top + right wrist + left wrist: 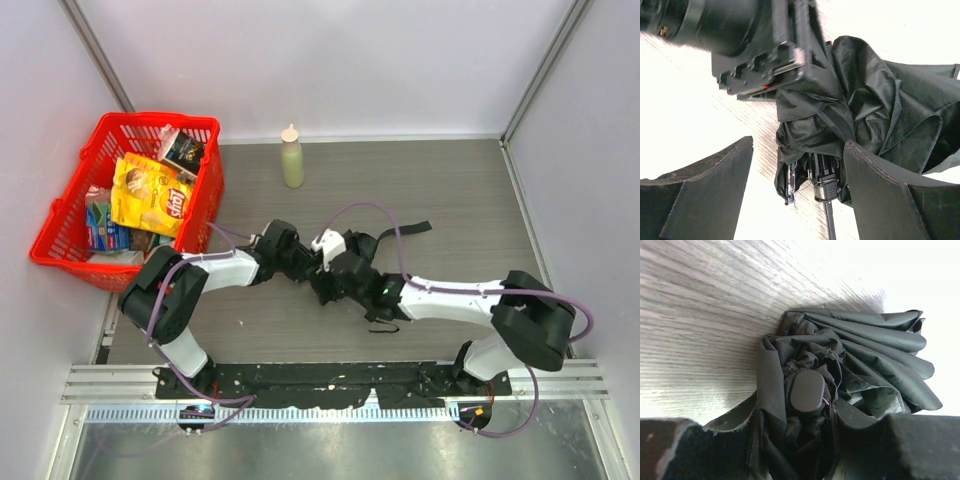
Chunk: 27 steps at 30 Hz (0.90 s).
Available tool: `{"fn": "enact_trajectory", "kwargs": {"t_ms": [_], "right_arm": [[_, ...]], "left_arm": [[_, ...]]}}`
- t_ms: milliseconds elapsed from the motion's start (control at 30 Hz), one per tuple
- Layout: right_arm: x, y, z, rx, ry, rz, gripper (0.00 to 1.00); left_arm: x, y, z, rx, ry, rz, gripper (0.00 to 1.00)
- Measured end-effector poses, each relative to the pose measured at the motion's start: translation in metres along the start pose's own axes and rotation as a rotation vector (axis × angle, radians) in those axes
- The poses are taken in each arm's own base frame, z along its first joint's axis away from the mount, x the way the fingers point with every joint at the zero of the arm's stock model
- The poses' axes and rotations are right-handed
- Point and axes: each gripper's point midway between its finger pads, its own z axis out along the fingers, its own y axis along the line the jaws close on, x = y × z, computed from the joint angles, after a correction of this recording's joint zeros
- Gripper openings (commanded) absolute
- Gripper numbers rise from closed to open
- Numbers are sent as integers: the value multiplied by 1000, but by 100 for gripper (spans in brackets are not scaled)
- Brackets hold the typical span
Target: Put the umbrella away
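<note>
A: How far along are we getting?

B: Not far. The umbrella [855, 350] is lying mid-bench, its canopy loose and rumpled. We are pinching the bunched fabric in the left pincer [298, 265], while the right pincer [799, 170] is gaping wide around the shaft end. Tidying and stowing are waiting.

A: And around us?

B: Grey wood-grain bench [450, 190], pale walls, with a red basket [205, 190] and a bottle [291, 157] sitting behind.

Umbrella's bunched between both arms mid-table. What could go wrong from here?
1. Left fingers seem to pinch only bunched umbrella fabric; it may slip free when pulled.
2. Right fingers stand open astride the shaft and thin ribs; closing could snag or bend them.
3. The left arm's black housing sits close to the right fingers; they might collide.
</note>
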Motion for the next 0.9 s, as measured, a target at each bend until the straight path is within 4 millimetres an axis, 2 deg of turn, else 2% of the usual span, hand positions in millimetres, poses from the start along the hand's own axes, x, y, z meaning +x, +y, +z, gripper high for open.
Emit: {"fn": "enact_trajectory", "kwargs": {"t_ms": [133,233,400,433,467,500,533,567,600,633,667,733,767,833,900], "right_arm": [[17,9,8,78,5,-158,77],[33,4,18,150,26,-252,77],[38,-9,33,246,18,-327,75],[39,-11,36,261,16,-338,69],[39,-13,39,283,14,-349,55],[38,-15,42,307,7,-358,49],[36,-15,46,325,1,-366,35],[37,-14,48,333,0,-372,28],[38,-13,50,341,0,-384,15],[38,-12,50,342,-1,-400,6],[39,-11,50,339,2,-411,1],[40,-11,49,333,-5,-421,1],[40,-11,48,325,-11,-419,0],[41,-11,49,293,-32,-376,0],[40,-13,49,243,-64,-299,0]], "left_arm": [[1,4,-2,-49,9,-9,0],[2,7,-5,-77,11,-15,0],[3,10,-7,-102,14,-26,0],[3,10,-7,-104,14,-32,0],[3,11,-7,-108,13,-38,0],[3,11,-7,-109,13,-42,0],[3,11,-7,-109,12,-45,0],[2,10,-7,-109,8,-46,0],[1,10,-7,-110,3,-46,0],[0,10,-7,-106,-2,-40,0],[0,9,-7,-103,-2,-32,4],[1,8,-7,-100,-4,-21,43],[1,8,-7,-97,-6,-14,59],[2,9,-7,-93,-4,-12,71],[3,3,-10,-59,1,-3,75]]}}
